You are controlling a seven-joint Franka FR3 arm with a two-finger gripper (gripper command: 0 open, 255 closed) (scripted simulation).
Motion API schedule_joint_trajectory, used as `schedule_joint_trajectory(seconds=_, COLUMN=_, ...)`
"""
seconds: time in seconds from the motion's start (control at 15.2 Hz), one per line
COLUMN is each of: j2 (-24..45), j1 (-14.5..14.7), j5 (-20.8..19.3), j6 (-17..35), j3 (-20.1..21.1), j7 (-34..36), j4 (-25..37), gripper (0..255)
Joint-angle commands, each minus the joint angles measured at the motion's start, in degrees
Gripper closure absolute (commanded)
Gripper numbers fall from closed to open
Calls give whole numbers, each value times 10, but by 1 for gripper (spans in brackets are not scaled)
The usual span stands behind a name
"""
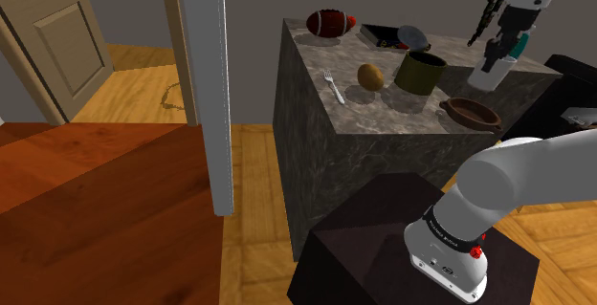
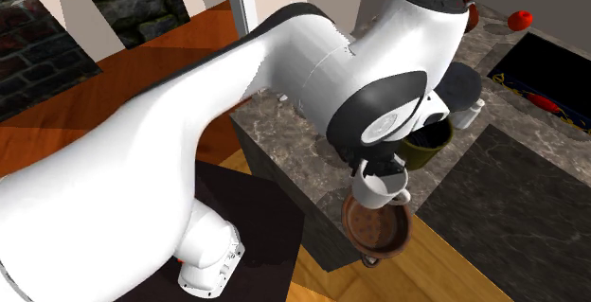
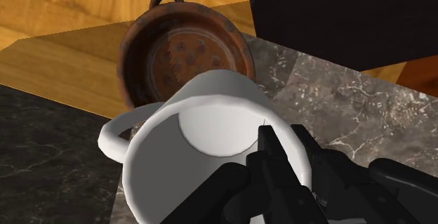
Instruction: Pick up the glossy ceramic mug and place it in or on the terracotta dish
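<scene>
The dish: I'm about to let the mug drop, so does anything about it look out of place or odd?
Yes: the dish sits at the very corner of the counter, one loop handle jutting past the edge over the floor, so it looks precarious. The mug hangs above it, clasped by the gripper.

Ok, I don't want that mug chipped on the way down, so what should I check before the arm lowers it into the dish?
1. Grip: the pincer is shut on the white mug, one finger inside the rim and one outside. Ok.
2. Mug off the stone counter: it hangs above the top in the shoulder view. Ok.
3. Reddish-brown dish free of contents: its inside is bare. Ok.
4. Mug centred over the dish: the views do not settle it. Cannot tell.
5. Olive-green cup out of the way: it stands apart from the dish. Ok.
</scene>
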Motion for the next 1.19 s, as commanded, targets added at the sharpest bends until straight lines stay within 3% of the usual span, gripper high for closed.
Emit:
schedule_joint_trajectory(seconds=0.0, j2=11, j1=-3, j5=-11, j6=2, j3=-28, j7=-33, j4=20, gripper=255)
schedule_joint_trajectory(seconds=0.2, j2=38, j1=-1, j5=-19, j6=5, j3=-71, j7=-78, j4=59, gripper=255)
schedule_joint_trajectory(seconds=1.12, j2=32, j1=-9, j5=-44, j6=105, j3=-103, j7=-61, j4=-46, gripper=255)
